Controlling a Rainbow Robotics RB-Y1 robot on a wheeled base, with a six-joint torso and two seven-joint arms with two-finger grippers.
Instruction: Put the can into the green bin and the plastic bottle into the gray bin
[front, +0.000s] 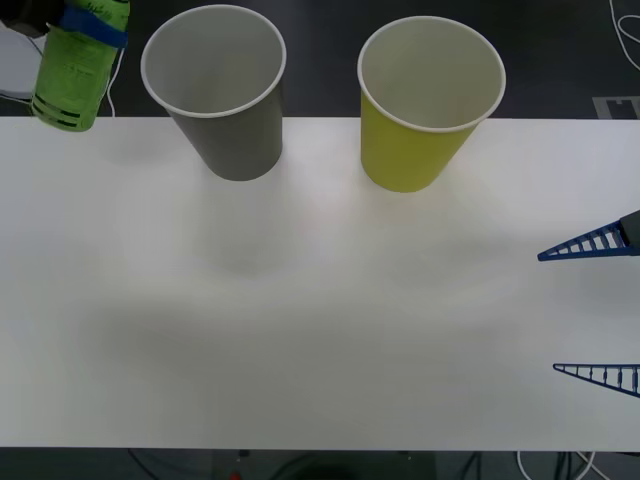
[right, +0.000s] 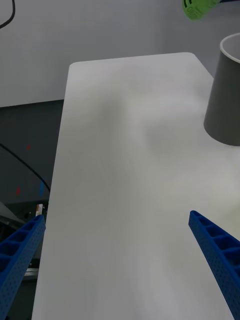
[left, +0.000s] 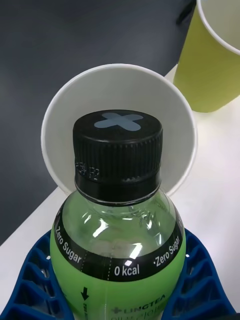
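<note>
Plastic bottle (front: 78, 70) first: you can see it up in the air at the far left corner of the tabletop (front: 300, 320), off to the left of the gray bin (front: 220, 90). Your left claw (left: 120, 295) is clenched around it, with the blue ribbed fingers (left: 30, 280) hugging both sides of its body. In the front view a blue band of that claw crosses the bottle near its top. The bottle is bright green, and it has a black screw cap (left: 118, 150) with a pale cross on it. A black band on it reads "Zero Sugar" and "0 kcal".

From the left wrist view, you look past the cap straight at the round open mouth of the gray bin. The green bin (left: 210, 60) stands just beside it.

In the front view both bins stand upright at the far side of the tabletop, gray on the left and green (front: 425, 110) on the right, close together but not touching. You can see nothing inside either one.

Your right claw (front: 600, 310) sits up in the air at the right edge of the tabletop. Its two blue fingers (front: 590, 243) are spread wide apart and hold nothing.
</note>
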